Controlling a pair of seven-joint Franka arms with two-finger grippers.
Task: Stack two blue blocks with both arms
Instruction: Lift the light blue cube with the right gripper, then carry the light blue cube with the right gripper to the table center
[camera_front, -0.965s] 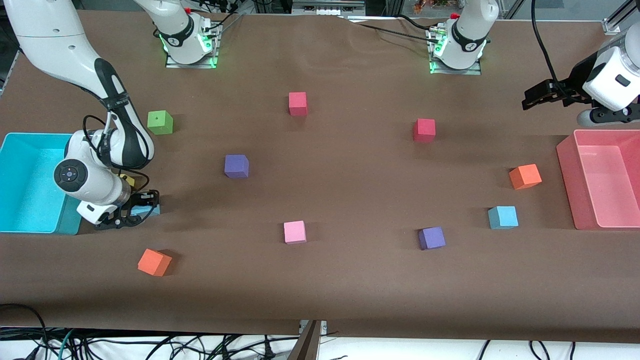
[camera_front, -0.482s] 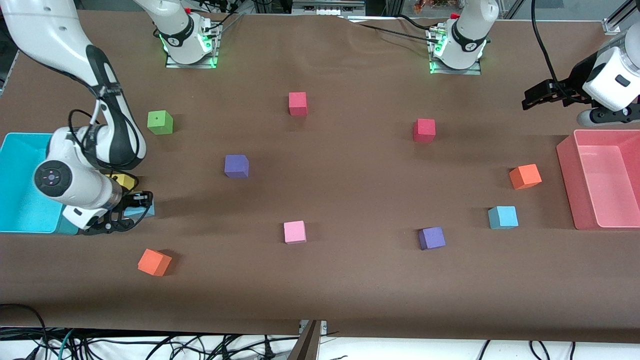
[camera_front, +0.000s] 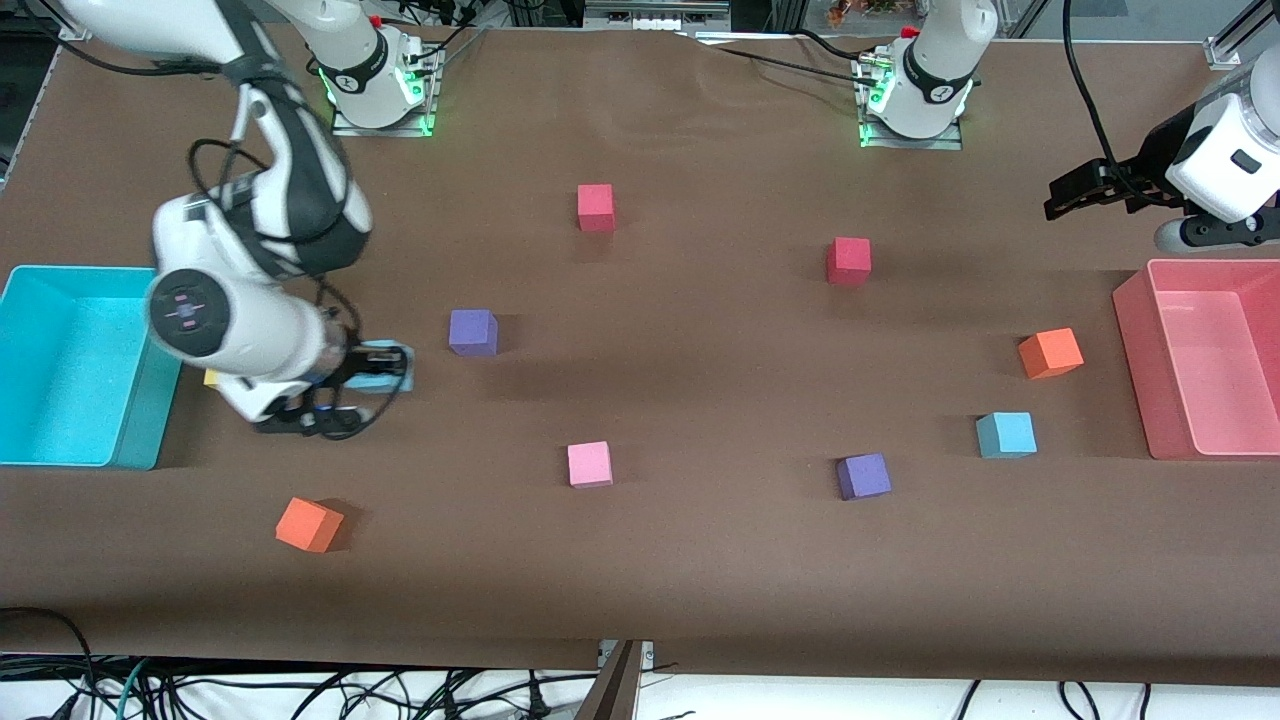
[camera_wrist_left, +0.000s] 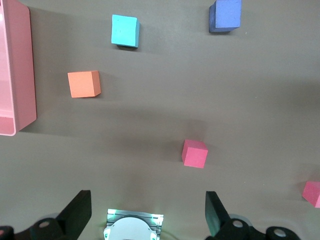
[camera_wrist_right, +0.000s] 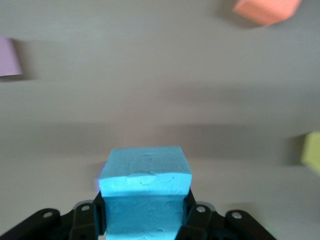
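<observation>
Front view: right gripper (camera_front: 385, 372) clamps one blue block (camera_front: 388, 357) between its fingers, lifted over the table (camera_front: 700, 580) beside the cyan bin (camera_front: 60, 360); left gripper (camera_front: 1075, 195) waits, wide apart, above the pink bin (camera_front: 1135, 330). Left wrist view: second blue block (camera_wrist_left: 124, 30) lies well apart from the spread fingers (camera_wrist_left: 75, 215). Right wrist view: held block (camera_wrist_right: 145, 187) sits between the fingertips (camera_wrist_right: 192, 210).

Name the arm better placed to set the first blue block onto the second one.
Right. The right gripper is shut on a blue block, up off the table. The left gripper waits open and empty near the pink bin; the other blue block sits untouched.
</observation>
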